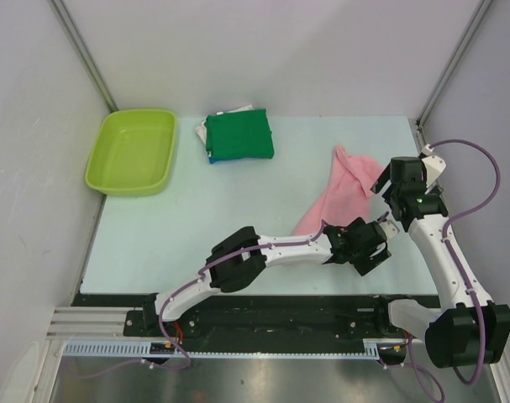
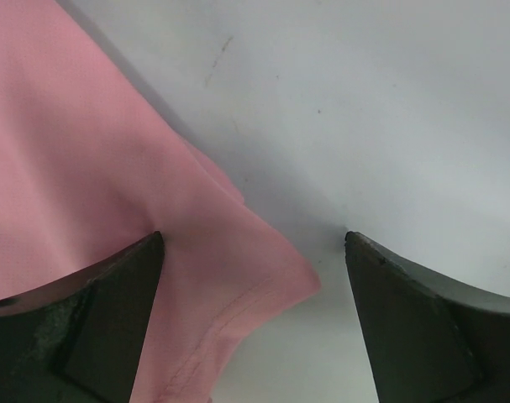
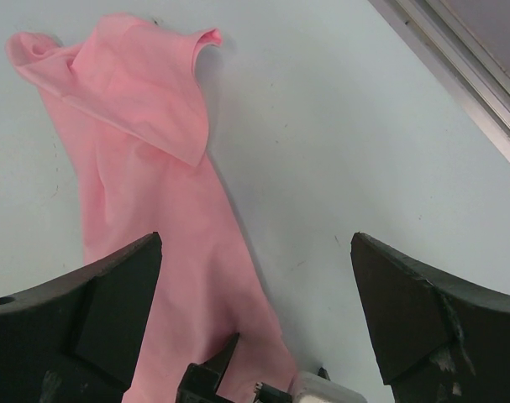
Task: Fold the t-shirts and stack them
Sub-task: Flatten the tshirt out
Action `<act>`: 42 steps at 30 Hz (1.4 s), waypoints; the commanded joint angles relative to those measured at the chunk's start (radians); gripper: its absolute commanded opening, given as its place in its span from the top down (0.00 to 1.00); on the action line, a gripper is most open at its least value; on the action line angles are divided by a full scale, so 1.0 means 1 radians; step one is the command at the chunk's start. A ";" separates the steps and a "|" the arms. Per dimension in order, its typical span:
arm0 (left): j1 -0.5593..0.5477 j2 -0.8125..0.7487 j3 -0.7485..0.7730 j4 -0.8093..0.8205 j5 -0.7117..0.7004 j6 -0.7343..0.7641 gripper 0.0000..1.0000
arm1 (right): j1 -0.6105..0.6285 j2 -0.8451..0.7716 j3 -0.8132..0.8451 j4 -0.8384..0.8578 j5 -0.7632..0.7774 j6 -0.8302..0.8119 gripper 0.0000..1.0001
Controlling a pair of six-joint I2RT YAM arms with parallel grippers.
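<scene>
Progress: the folded stack [image 1: 239,136], dark green on top with blue and white edges beneath, is sitting at the back of the table [image 1: 196,218]; judging that part done. The pink t-shirt [image 1: 343,195] is lying unfolded on the right side, bunched into a long strip well apart from the stack, so folding and stacking are remaining. The left gripper [image 2: 255,243] is hanging wide open and empty, a hemmed corner of pink cloth lying between its fingers. The right gripper [image 3: 256,239] is likewise gaping, gripping nothing, hovering just beside the strip's right edge.
</scene>
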 commanded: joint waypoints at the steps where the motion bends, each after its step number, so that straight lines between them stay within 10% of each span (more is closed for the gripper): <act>1: 0.000 0.003 -0.008 0.016 -0.044 0.022 0.09 | -0.003 -0.021 -0.010 0.023 -0.003 -0.008 0.00; 5: 0.000 -0.031 -0.094 0.045 -0.039 -0.003 0.33 | -0.003 -0.021 -0.011 0.024 -0.003 -0.005 0.00; 10: 0.000 -0.112 -0.210 0.082 -0.044 -0.021 1.00 | -0.003 -0.012 -0.014 0.024 -0.003 0.000 0.00; 42: 0.298 -1.141 -0.951 -0.111 -0.176 -0.261 1.00 | 0.155 0.246 -0.017 0.101 -0.012 -0.023 0.00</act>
